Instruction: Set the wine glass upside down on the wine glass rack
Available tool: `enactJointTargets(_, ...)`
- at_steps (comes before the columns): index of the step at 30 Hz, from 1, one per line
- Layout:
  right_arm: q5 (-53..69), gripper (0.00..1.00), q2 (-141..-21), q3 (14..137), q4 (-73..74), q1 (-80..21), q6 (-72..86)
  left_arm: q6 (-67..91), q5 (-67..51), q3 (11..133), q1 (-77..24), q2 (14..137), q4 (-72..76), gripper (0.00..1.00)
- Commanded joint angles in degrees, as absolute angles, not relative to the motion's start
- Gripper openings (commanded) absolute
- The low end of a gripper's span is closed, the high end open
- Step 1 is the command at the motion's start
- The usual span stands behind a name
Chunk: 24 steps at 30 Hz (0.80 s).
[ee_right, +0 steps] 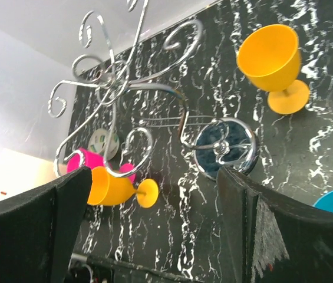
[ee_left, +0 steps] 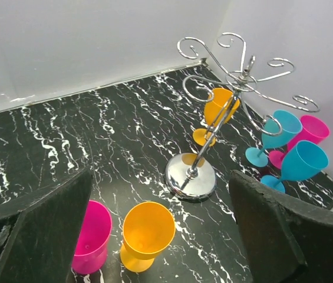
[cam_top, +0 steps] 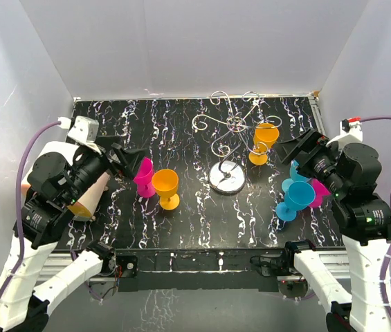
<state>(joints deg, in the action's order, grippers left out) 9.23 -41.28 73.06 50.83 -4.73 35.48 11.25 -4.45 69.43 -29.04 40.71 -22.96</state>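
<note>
The wine glass rack (cam_top: 231,126), a silver wire stand on a shiny round base (cam_top: 227,176), stands mid-table with bare arms. An orange glass (cam_top: 166,188) and a pink glass (cam_top: 144,177) stand upright just right of my left gripper (cam_top: 130,160), which is open and empty. In the left wrist view the gripper (ee_left: 160,194) has the orange glass (ee_left: 147,233) between its fingers and the pink glass (ee_left: 91,236) by the left finger (ee_left: 42,236). My right gripper (cam_top: 297,146) is open and empty, facing the rack (ee_right: 113,88); in its own view the gripper (ee_right: 154,183) holds nothing.
Another orange glass (cam_top: 264,142) stands just right of the rack. Two blue glasses (cam_top: 297,197) and a pink one (cam_top: 320,190) cluster under my right arm. A pale orange object (cam_top: 91,197) lies partly hidden under my left arm. White walls enclose the black marbled table (cam_top: 195,221).
</note>
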Motion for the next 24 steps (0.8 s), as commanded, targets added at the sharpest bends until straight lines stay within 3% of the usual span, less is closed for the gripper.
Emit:
enactJointTargets(1,18.12,0.87,-39.8,75.34,44.6,-4.25,35.79,10.06,-10.45,69.28,-29.92,42.07,-23.07,0.99)
enactJointTargets(9,22.41,0.89,-36.48,77.21,41.22,-4.11,35.52,17.06,-16.63,65.87,-30.23,44.03,-23.8,0.99)
enactJointTargets(20,29.52,0.88,-33.27,75.01,36.89,-4.02,32.78,21.71,-15.74,62.02,-30.32,46.03,-28.08,0.98)
enactJointTargets(24,33.14,0.87,-32.41,74.5,33.95,-4.04,32.33,24.5,-8.92,62.1,-30.32,49.78,-33.73,0.85)
